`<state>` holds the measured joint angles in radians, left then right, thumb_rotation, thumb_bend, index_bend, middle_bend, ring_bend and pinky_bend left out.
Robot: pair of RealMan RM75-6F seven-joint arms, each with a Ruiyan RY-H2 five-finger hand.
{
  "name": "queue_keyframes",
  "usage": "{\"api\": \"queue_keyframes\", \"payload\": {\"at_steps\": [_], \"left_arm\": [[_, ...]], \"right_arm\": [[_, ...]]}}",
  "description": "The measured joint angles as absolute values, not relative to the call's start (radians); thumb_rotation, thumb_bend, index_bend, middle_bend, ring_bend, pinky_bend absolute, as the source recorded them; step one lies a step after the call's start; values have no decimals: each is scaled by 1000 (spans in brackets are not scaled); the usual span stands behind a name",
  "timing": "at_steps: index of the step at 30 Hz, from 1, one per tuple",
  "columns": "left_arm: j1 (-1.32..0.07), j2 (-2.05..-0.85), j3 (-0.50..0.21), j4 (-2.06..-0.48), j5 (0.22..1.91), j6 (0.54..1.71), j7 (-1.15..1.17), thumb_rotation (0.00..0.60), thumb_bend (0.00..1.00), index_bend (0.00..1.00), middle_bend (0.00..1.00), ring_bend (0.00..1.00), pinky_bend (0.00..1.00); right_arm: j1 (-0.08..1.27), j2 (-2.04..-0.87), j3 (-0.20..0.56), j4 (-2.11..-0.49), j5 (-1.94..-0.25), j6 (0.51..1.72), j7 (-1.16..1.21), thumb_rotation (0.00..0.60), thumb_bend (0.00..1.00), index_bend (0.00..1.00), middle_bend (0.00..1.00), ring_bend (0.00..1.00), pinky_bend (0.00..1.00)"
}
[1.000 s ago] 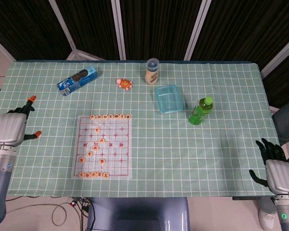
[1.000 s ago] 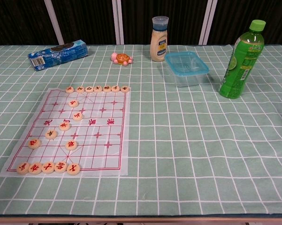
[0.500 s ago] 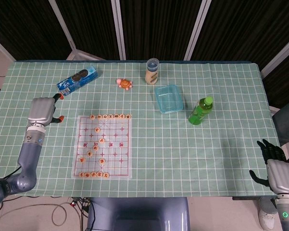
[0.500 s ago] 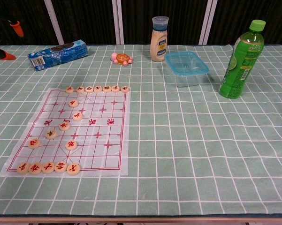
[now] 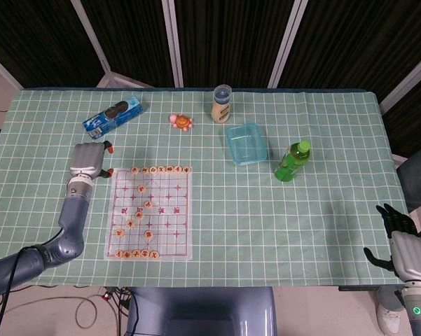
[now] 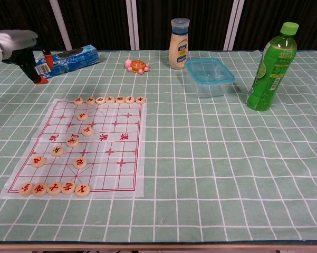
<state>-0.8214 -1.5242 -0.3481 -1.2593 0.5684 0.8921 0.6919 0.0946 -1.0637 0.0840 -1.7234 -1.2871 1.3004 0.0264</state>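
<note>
My left hand (image 5: 90, 159) hovers just left of the chess sheet (image 5: 169, 213), near its far left corner, holding nothing; its fingers (image 6: 36, 66) are apart and point right, nearly level. In the chest view the left hand (image 6: 16, 46) shows at the upper left, in front of the blue biscuit pack (image 6: 68, 59). Round wooden chess pieces (image 5: 160, 169) line the sheet's far edge, with more along the near edge (image 6: 54, 188) and some scattered between. My right hand (image 5: 401, 246) hangs off the table's near right corner, fingers spread, holding nothing.
Along the back stand the blue biscuit pack (image 5: 113, 116), a small orange turtle toy (image 5: 183, 122) and a cream bottle (image 5: 221, 103). A clear blue-rimmed box (image 5: 246, 143) and a green drink bottle (image 5: 292, 161) sit to the right.
My left hand has swept from the table's left edge inward and to the right, ending beside the chess sheet's far left corner. The right hand has barely moved.
</note>
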Motion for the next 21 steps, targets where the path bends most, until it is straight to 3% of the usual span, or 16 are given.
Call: {"api": "queue_keyframes", "payload": {"at_steps": [21], "left_arm": [[-966,-1678,-313,-1018,362,775,801,600,262,427,1000,946,956]], "right_arm": [[104,-1046,89,-1747,-1240,1256,49,600,329,0,0,0,0]]}}
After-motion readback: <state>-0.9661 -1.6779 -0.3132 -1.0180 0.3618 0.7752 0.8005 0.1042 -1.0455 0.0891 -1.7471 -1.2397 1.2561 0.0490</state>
